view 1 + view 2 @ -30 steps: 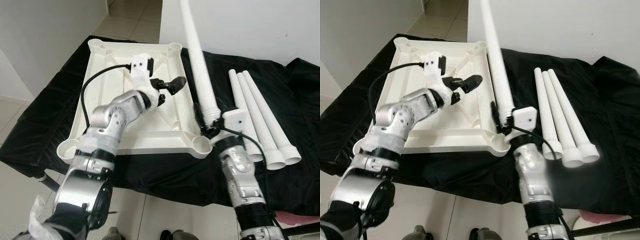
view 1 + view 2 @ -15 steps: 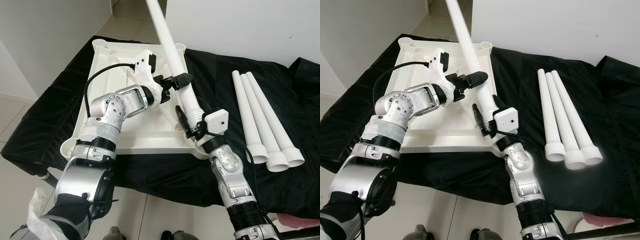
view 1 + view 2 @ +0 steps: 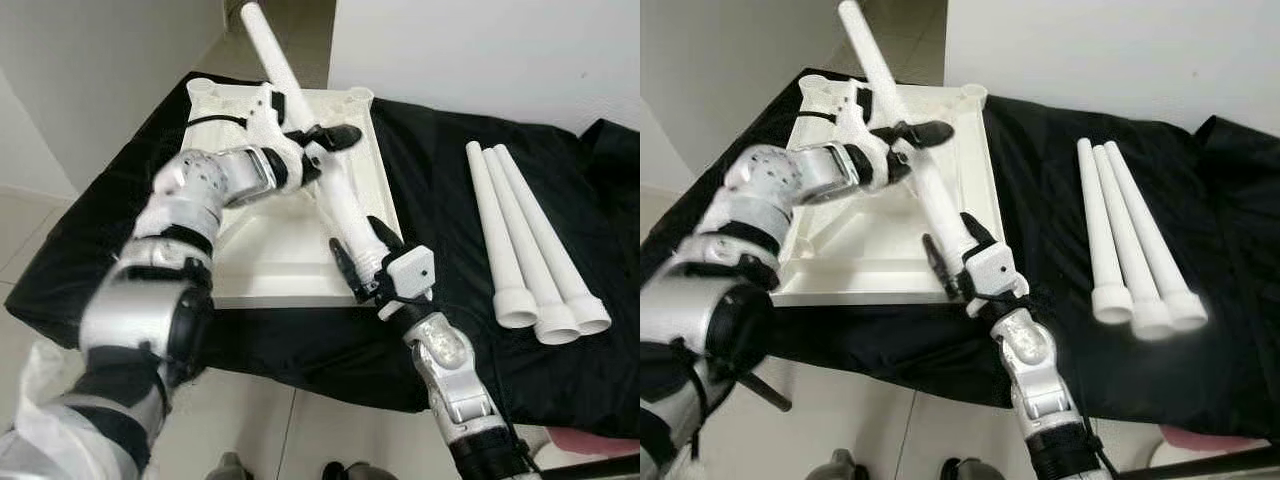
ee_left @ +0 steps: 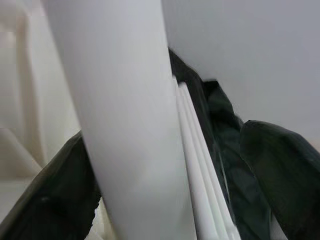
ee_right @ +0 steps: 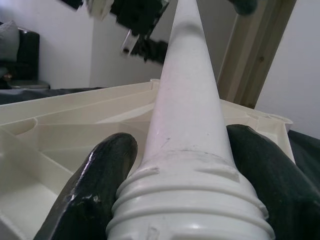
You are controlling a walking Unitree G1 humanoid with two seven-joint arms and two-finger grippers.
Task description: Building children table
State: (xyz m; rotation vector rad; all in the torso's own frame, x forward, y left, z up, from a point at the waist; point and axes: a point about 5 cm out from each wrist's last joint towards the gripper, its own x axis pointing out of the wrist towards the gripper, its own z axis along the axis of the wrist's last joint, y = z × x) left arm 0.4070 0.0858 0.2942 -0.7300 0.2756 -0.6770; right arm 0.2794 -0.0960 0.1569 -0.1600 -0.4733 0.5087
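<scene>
A long white table leg (image 3: pixel 300 110) slants up and to the left over the upturned white table top (image 3: pixel 255 255). My right gripper (image 3: pixel 362 262) is shut on the leg's ribbed wide end, just above the top's near right corner. In the right wrist view a black finger (image 5: pixel 95 195) sits on each side of the threaded end (image 5: pixel 192 200). My left gripper (image 3: pixel 318 152) is open around the leg's middle, and the shaft (image 4: pixel 125 125) looms close in the left wrist view. Three spare legs (image 3: pixel 525 240) lie side by side on the black cloth to the right.
The table top rests on a low surface draped in black cloth (image 3: pixel 450 150), with round leg sockets at its far corners (image 3: pixel 358 96). A white wall runs behind it. Tiled floor (image 3: pixel 40 220) lies to the left and in front, and a pink object (image 3: pixel 600 442) sits at the lower right.
The leg has tipped from nearly upright to a lean toward the far left. My left gripper reached it and is open around its middle. My right gripper shifted left with the wide end.
</scene>
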